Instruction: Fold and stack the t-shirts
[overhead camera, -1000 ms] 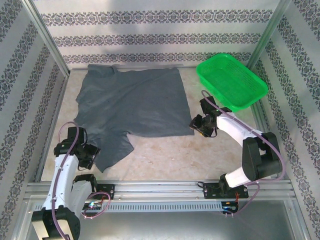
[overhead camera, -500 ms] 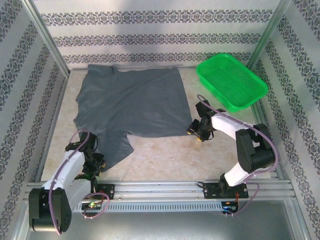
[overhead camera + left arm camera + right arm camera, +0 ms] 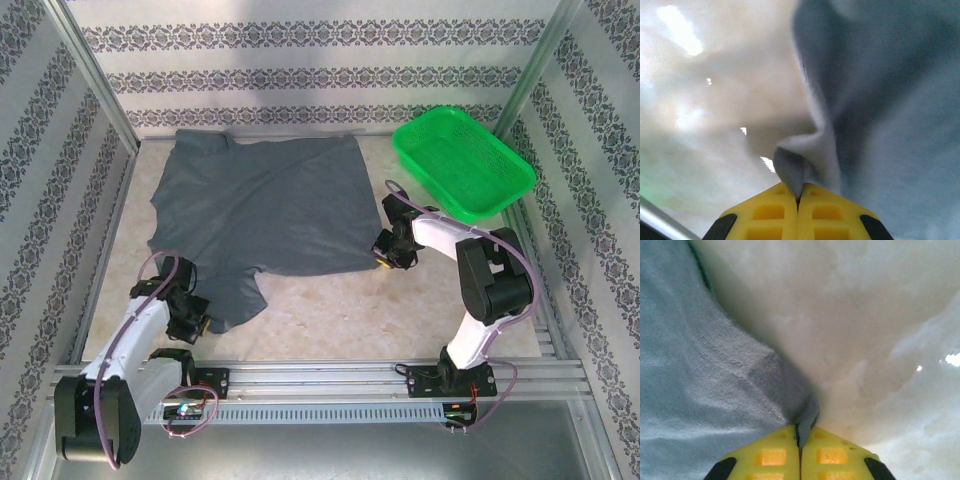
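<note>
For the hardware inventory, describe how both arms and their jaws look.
The left arm and right arm have white links with black joints and bases. A thin purple cable loops along each. The jaws are yellow blocks with square recesses and black mounts.

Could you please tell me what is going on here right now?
A dark grey t-shirt lies spread flat on the table, about to be folded. The left gripper is pinched shut on the near sleeve, the right gripper on the shirt's near right corner. No fold is made yet; the green basket at the far right sits empty.
</note>
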You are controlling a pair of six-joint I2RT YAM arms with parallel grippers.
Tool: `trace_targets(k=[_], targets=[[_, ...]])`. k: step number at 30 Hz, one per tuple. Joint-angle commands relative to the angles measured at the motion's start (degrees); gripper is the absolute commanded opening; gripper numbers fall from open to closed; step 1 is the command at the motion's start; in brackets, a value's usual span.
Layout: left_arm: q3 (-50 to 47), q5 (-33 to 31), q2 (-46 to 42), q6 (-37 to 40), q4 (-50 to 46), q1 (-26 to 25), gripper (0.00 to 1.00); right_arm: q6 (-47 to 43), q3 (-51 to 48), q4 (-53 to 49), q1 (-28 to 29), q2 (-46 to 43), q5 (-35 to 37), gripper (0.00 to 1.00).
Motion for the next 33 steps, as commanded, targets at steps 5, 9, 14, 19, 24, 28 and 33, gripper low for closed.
trace_targets(k=[5,9,14,19,24,28,33], targets=[[1.6,1.7,-6.4,-5.2,-4.9,-3.9,0.00,-1.6,-1.1,-8.7,-0.4,-6.1,7.7,0.00],[1.1,1.1,-7.8,-9.4,-6.9,-9.5,0.00,-2.6,-5.6,-13.0,-2.4,-12.2,8.4,0.00],[0.0,-0.5,-8.9,-13.1,-8.4,-14.4,0.00,-3.0,-12.1,-16.9,-4.1,-20.6,7.1,0.00],[-0.2,-2.5,-12.3,-16.0,-10.2,-16.6,0.00,-2.0,-16.9,-17.6,-4.0,-25.0,4.8,0.00],[2.0,-5.8,-12.7,-14.3,-8.7,-16.7,0.00,-1.2,-17.0,-18.2,-4.1,-27.7,4.6,0.00],[5.8,-8.7,-10.4,-10.7,-1.9,-16.7,0.00,-0.7,-15.8,-18.0,-5.5,-28.2,2.8,0.00],[13.1,-11.8,-2.7,-5.6,4.2,-16.3,0.00,2.4,-13.7,-18.0,-7.1,-27.4,-0.9,0.00]])
